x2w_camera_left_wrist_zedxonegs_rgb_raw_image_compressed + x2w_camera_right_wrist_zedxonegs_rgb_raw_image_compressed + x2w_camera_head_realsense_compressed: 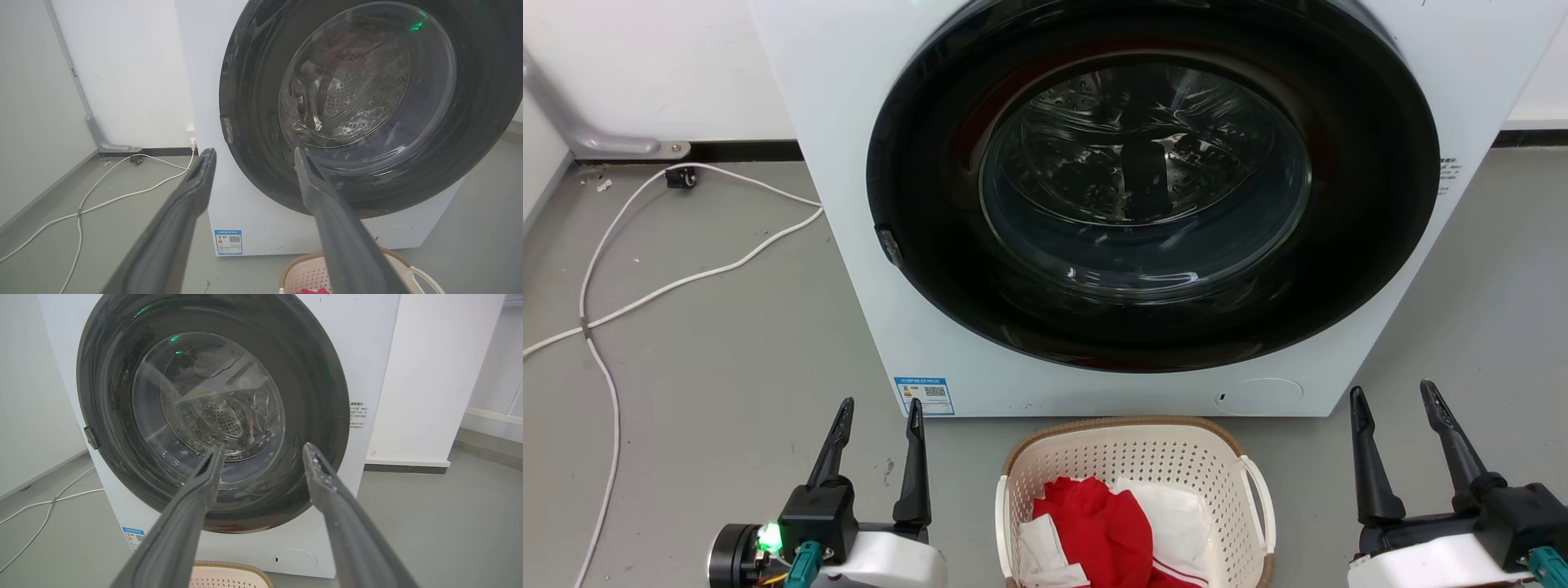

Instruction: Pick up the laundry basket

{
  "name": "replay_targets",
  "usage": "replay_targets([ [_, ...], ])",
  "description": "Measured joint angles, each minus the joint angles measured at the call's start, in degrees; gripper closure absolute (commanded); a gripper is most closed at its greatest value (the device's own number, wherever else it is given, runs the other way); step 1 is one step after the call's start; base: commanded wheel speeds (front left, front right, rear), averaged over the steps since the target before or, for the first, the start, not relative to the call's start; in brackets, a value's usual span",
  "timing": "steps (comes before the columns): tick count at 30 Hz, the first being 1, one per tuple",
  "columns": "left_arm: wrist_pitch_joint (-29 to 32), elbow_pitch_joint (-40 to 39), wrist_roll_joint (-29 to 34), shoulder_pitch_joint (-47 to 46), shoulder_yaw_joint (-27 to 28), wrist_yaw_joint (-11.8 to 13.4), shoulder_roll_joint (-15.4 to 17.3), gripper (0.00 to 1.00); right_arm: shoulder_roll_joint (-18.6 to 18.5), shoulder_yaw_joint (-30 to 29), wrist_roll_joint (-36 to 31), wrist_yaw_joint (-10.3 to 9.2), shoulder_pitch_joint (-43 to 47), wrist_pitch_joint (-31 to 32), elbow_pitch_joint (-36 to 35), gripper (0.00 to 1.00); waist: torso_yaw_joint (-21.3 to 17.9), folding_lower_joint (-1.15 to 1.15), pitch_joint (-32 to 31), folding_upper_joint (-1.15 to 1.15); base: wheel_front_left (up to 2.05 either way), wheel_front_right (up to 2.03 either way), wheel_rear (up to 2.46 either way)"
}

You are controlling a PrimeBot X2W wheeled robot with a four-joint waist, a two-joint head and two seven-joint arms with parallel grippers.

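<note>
The laundry basket (1145,459) sits just before the washing machine (848,245).

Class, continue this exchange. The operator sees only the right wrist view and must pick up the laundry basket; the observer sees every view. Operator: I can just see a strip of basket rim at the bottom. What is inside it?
Observer: The laundry basket holds red and white clothes.
Operator: Where could I take hold of it?
Observer: A white handle runs along the side nearest the right gripper.
Operator: And the other arm?
Observer: The left gripper is open, on the basket's opposite side and apart from it.
</note>
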Motion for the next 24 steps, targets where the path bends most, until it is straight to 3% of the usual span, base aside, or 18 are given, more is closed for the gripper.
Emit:
replay_targets([
  [24, -0.1, -0.3, -1.9, 0.5, 0.6, -0.5, 0.0, 0.00, 0.0, -0.2, 2.1, 0.00, 0.1, 0.0, 0.9, 0.00, 0.3, 0.00, -0.3, 0.00, 0.00, 0.00, 0.00],
])
